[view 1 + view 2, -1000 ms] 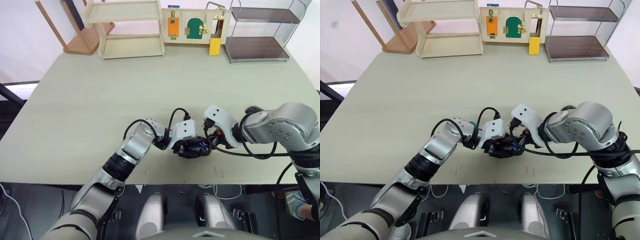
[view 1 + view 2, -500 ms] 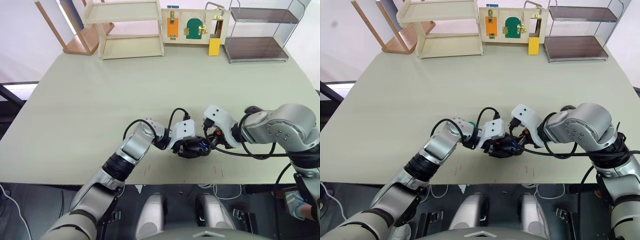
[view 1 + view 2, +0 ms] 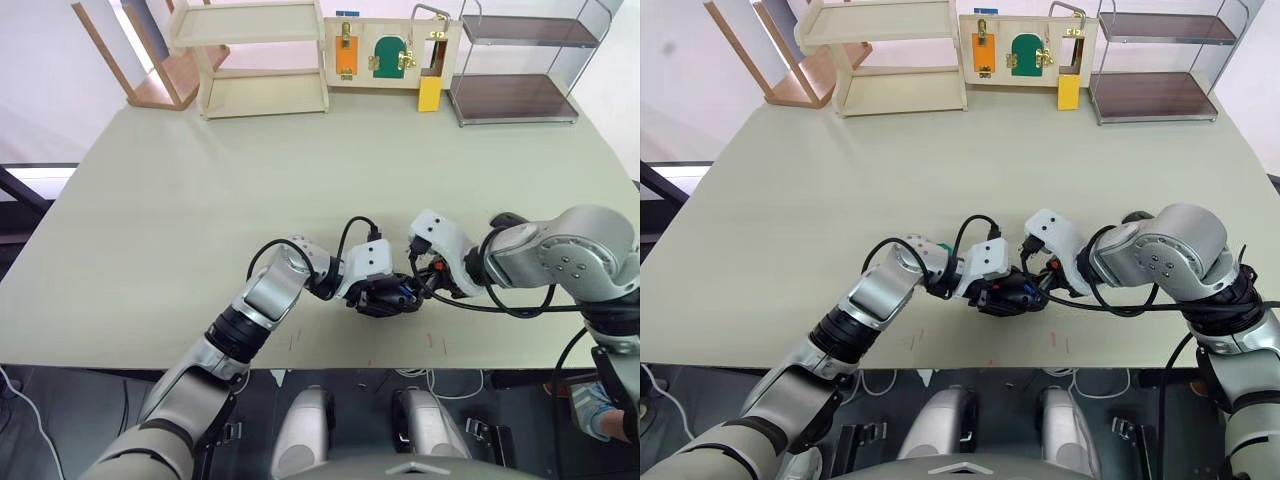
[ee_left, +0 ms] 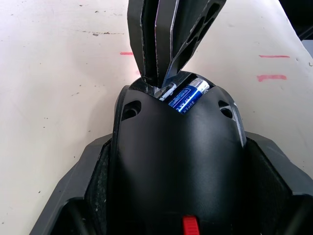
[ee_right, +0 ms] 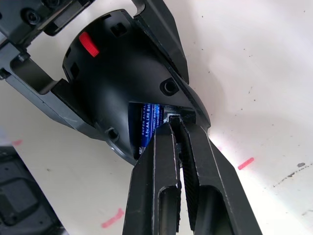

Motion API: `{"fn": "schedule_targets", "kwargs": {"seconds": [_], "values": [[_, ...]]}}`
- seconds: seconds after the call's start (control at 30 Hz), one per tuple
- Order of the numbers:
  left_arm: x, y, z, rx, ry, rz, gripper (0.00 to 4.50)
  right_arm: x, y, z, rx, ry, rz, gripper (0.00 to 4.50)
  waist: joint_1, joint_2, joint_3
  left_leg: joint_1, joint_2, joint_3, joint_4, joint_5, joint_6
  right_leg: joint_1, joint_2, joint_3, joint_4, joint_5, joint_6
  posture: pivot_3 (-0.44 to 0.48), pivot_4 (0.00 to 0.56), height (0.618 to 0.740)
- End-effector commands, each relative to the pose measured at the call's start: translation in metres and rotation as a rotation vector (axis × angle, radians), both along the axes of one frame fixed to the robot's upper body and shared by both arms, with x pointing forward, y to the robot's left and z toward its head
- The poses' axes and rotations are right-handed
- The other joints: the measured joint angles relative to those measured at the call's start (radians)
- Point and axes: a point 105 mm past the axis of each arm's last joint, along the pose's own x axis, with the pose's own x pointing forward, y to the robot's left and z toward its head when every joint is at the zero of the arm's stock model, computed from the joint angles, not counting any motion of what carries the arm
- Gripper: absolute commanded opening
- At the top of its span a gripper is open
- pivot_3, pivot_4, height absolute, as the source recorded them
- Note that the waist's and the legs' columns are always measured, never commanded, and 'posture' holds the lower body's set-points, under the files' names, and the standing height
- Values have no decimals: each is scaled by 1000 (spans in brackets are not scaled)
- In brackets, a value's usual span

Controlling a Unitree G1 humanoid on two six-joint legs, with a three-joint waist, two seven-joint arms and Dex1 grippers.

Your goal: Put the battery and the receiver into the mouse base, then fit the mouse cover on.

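My left gripper is shut on the mouse base, a black oval body with a red part, holding it just above the table near the front edge. The blue battery lies in the base's open compartment. My right gripper meets the base from the right. Its fingers are shut on the small silvery receiver at the slot right beside the battery. The mouse cover is partly hidden behind my right arm.
A wooden shelf, a board of latches and a wire rack stand along the table's far edge. The wide pale table lies between them and my arms. Small red marks dot the front edge.
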Motion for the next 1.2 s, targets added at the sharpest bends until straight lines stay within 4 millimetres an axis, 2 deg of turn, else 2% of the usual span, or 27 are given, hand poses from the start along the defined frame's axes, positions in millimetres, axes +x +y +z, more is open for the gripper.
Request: {"fn": "schedule_targets", "kwargs": {"seconds": [0.03,0.23,0.53,1.2], "values": [[-13,4,-29,73,108,5,2956,7,-10,1,-63,-58,-43,0,0,0,0,0,0,0,0,0,0,0,0,0,0,0,0,0,150,740],[-13,4,-29,72,109,7,2956,7,-5,4,-45,-87,-20,0,0,0,0,0,0,0,0,0,0,0,0,0,0,0,0,0,150,740],[-12,5,-30,71,111,10,2956,5,-6,-2,48,38,-60,0,-1,0,0,1,0,0,0,0,0,0,0,0,0,0,0,0,150,740],[-12,4,-30,68,114,15,2956,-6,4,0,70,69,-15,0,-1,0,-1,1,0,0,0,0,0,0,0,0,0,0,0,0,150,740]]}}
